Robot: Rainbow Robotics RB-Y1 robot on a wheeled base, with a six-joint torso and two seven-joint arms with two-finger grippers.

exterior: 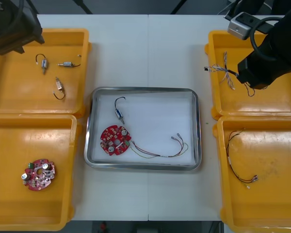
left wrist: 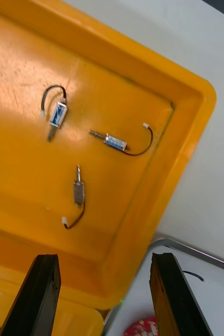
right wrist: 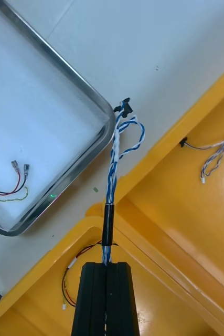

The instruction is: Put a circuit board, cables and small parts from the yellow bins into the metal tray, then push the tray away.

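Closest in, the near-left yellow bin [exterior: 9, 208] has a spare circuit board [exterior: 38, 174] lying in it, and the near-right yellow bin [exterior: 281, 208] has a thin cable [exterior: 238, 162], so I'd say neither is needed right now. Next out, mid worktop [exterior: 150, 53], the metal tray [exterior: 145, 90] already holds a red circuit board [exterior: 115, 140], one small metal part [exterior: 119, 113] just beyond it, and a red and yellow cable [exterior: 160, 151] trailing off to the right. My guess is the blue and white one is the last thing missing

That's what the right pincer [right wrist: 106, 266] is on: fingers pressed together, clamped on the twisted blue and white cable [right wrist: 114, 157] near its black sleeve, up over the bins on the right. Gripping that stiffer end makes sense. The loose length sticks out ahead with its black plug over bare worktop between bin and tray corner, so it would reach the tray first. Another blue and white cable [right wrist: 216, 152] lies in the far-right yellow bin [exterior: 281, 99]

Far left, the left pincer [left wrist: 104, 260] hovers with fingers wide apart above the far-left yellow bin [left wrist: 193, 113], where three small metal parts [left wrist: 79, 191] lie. Looks parked to me, out of the right arm's way
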